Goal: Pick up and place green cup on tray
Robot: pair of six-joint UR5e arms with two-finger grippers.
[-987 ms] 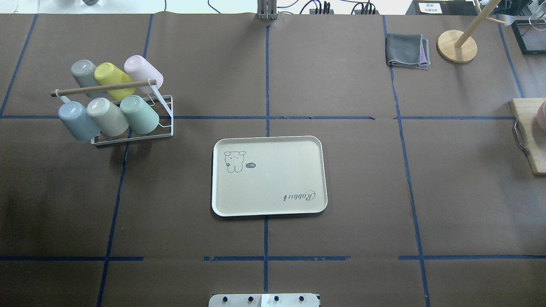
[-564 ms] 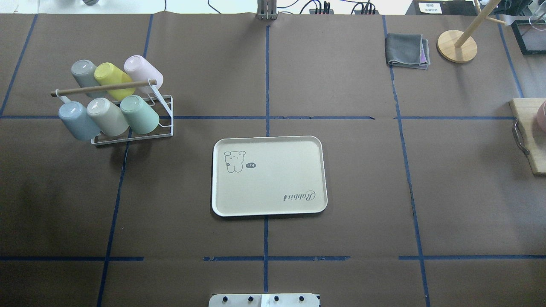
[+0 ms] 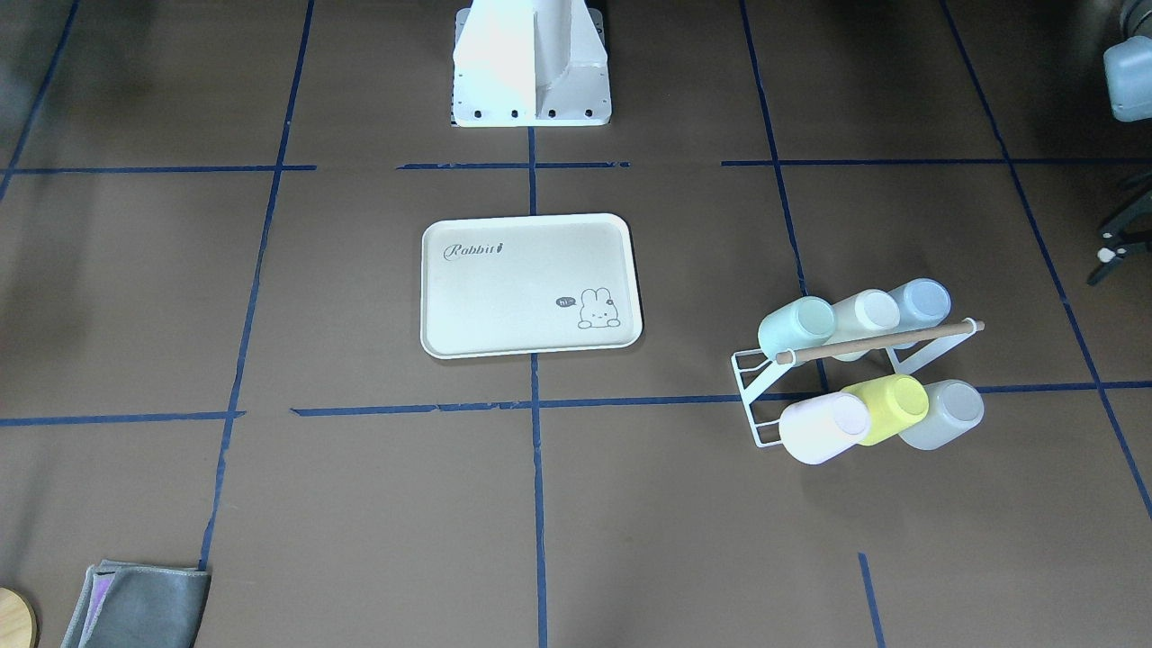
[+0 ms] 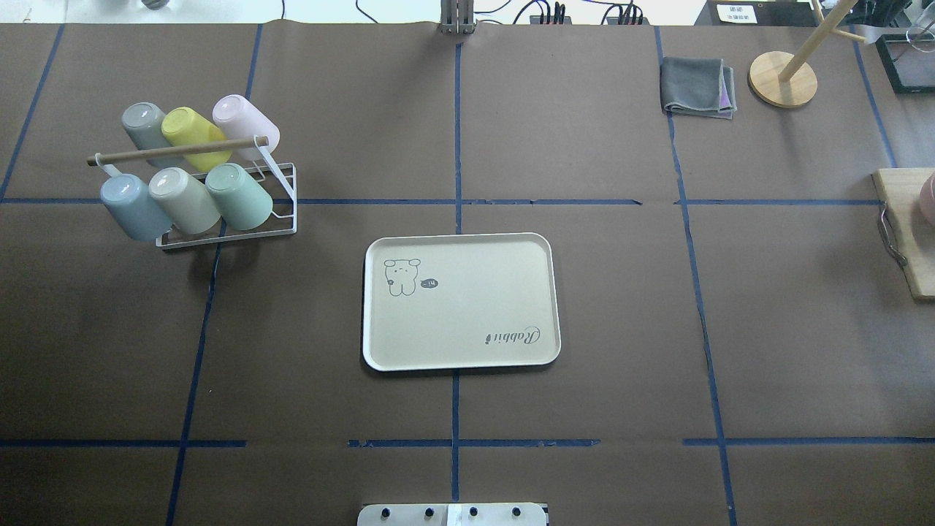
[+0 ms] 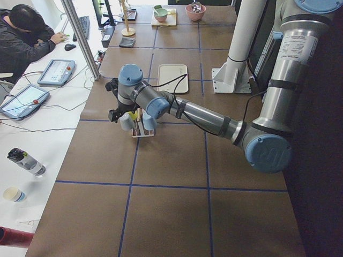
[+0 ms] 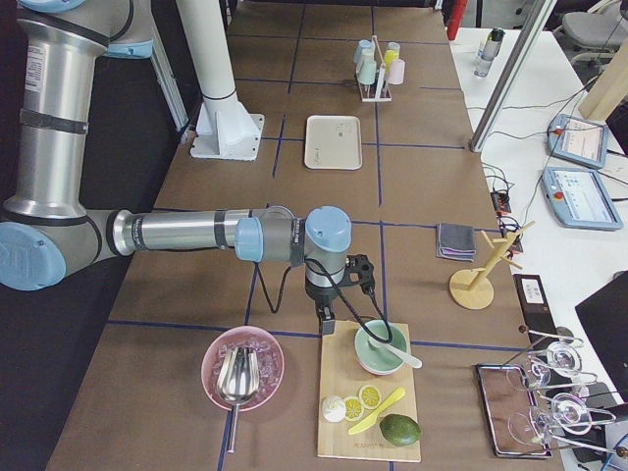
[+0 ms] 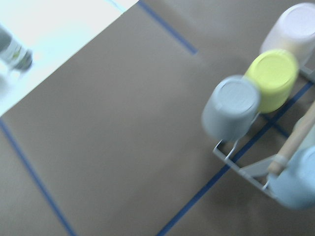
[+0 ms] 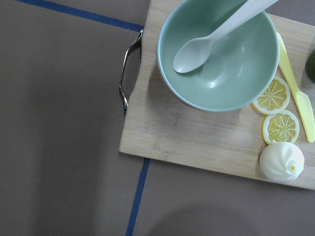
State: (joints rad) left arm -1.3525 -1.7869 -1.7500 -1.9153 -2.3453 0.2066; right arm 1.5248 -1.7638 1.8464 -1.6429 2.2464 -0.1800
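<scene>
The green cup [image 4: 237, 196] lies tilted in a white wire rack [image 4: 283, 191] at the table's far left, at the right end of the row nearer the robot; it also shows as the green cup [image 3: 796, 326] from the front. The cream tray [image 4: 460, 301] lies flat and bare at the table's middle. My left gripper [image 5: 114, 107] hovers over the rack's outer side, and it is open. My right gripper [image 6: 325, 322] hangs at the edge of a wooden board far from the rack; it is open too.
The rack also holds grey, yellow [image 4: 191, 136], pink, blue and cream cups under a wooden bar. A folded grey cloth [image 4: 697, 88] and a wooden stand [image 4: 782, 79] sit at the far right. The wooden board [image 8: 206, 137] carries a green bowl [image 8: 219, 54]. A person [image 5: 24, 37] sits beside the table.
</scene>
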